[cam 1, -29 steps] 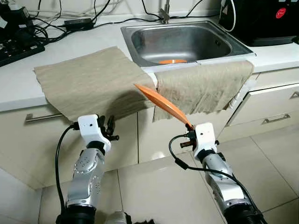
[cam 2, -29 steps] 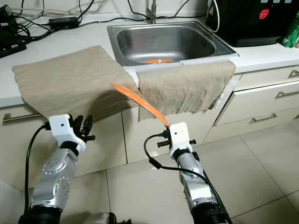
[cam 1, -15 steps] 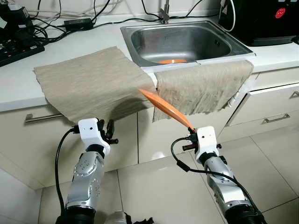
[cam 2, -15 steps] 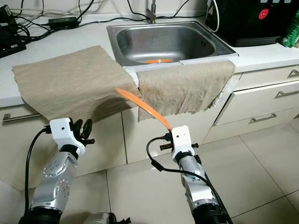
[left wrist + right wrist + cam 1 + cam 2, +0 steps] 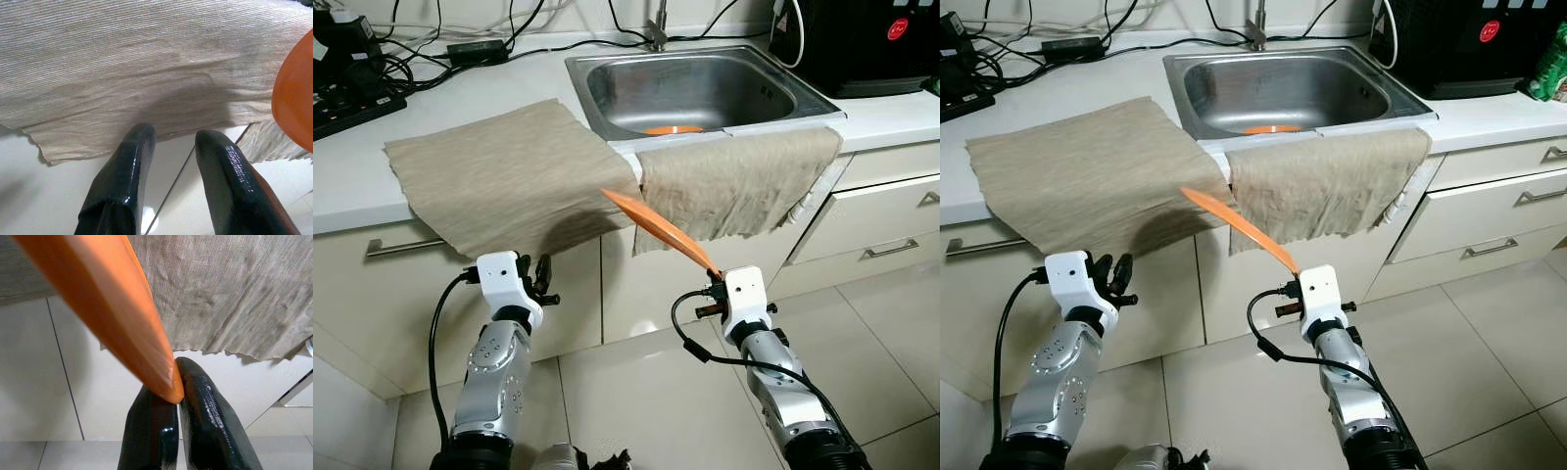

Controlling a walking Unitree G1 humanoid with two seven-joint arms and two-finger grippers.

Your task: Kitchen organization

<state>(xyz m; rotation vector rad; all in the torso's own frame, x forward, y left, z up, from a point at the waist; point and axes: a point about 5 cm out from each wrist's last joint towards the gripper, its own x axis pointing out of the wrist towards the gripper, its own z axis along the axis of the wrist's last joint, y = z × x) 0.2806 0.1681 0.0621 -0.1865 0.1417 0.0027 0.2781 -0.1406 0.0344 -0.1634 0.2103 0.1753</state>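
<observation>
My right gripper (image 5: 174,382) is pinched on the rim of the orange plate (image 5: 658,231), which I hold edge-on below the counter (image 5: 352,186), before the cloths (image 5: 499,171). My left gripper (image 5: 171,142) is slightly parted, holding nothing.

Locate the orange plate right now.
Orange plate is pinched by its edge in the right gripper, held out before the cabinet below the sink.
</observation>
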